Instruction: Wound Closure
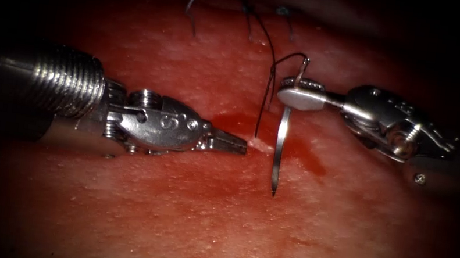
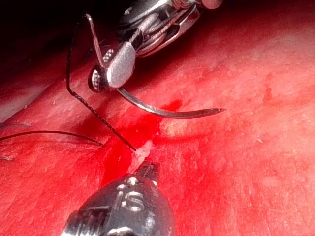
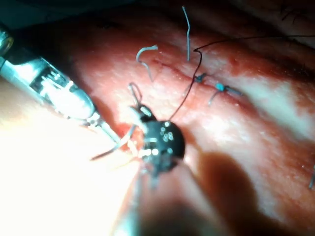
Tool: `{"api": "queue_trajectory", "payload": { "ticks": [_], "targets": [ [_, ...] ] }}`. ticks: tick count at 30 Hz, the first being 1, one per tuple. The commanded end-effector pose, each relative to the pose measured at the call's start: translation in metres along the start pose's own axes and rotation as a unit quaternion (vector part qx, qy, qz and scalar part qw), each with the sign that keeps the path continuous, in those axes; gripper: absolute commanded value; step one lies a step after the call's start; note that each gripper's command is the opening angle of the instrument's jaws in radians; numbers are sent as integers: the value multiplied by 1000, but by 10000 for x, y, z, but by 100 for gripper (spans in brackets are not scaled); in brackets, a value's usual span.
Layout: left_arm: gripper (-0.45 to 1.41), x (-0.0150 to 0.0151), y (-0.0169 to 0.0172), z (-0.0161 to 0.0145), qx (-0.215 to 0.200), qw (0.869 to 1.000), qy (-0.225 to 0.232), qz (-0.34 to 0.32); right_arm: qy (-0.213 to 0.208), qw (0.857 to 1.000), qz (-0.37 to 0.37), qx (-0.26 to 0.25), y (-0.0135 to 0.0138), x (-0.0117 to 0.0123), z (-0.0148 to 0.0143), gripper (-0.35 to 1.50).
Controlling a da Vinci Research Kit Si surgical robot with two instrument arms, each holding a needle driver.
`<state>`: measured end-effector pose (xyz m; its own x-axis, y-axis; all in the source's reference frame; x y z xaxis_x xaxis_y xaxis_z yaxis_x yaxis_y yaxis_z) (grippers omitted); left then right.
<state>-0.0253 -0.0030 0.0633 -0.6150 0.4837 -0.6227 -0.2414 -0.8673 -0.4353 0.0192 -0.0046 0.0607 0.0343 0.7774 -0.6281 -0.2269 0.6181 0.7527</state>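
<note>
Two tools: right tool (image 1: 299,93) clamps needle (image 1: 280,152) near its thread end, clear of tissue (image 1: 172,215); left tool (image 1: 234,143) closed, empty, by cut (image 1: 260,144).

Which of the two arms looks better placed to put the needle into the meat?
Right, probably: its tool already grips the needle near the thread end, point free above the tissue. The left tool holds nothing.

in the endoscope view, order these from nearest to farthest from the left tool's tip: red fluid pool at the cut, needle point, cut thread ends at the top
Measured from the left tool, which holds nothing:
1. Red fluid pool, at the cut beside the tip.
2. Needle point, just right of the cut, clear of the tissue; the right tool grips its thread end.
3. Cut thread ends, far behind.
</note>
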Motion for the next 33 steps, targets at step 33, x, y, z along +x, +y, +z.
{"api": "queue_trajectory", "payload": {
  "ticks": [33],
  "targets": [
    [-16,-12,-23,66,-87,959,-267,28,30,970,-241,-3,-8,6,20,-35]
  ]
}}
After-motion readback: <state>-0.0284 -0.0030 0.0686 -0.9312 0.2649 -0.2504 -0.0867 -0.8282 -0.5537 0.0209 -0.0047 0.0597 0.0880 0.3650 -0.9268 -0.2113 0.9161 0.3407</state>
